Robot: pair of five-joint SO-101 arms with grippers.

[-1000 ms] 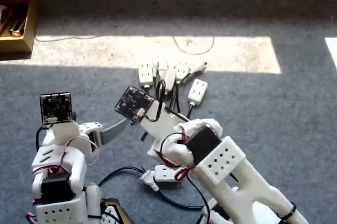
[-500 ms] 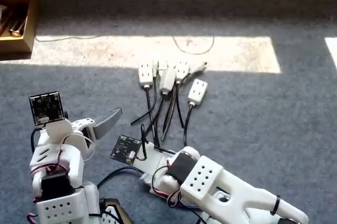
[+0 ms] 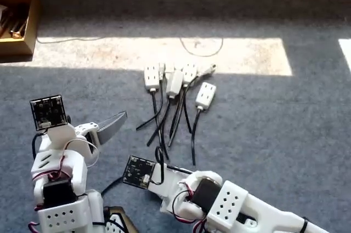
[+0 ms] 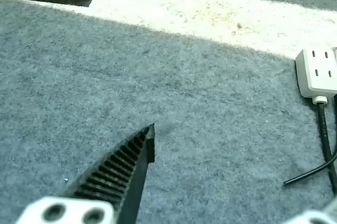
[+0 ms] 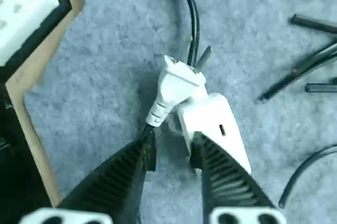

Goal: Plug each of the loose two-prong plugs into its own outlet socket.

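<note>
Right arm drew back from far outlets to near edge. Right gripper (image 5: pixel 172 153) fingers narrowly apart, holding nothing; white plug (image 5: pixel 174 87) just ahead, beside outlet block (image 5: pixel 213 124). Left gripper (image 3: pixel 112 125) over carpet (image 3: pixel 274 123), wide open and empty. Outlet cluster (image 3: pixel 175 79) far centre.

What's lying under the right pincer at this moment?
On the carpet below the open right pincer lie a white two-prong plug and a white outlet block beside it. One finger covers one end of the block.
</note>
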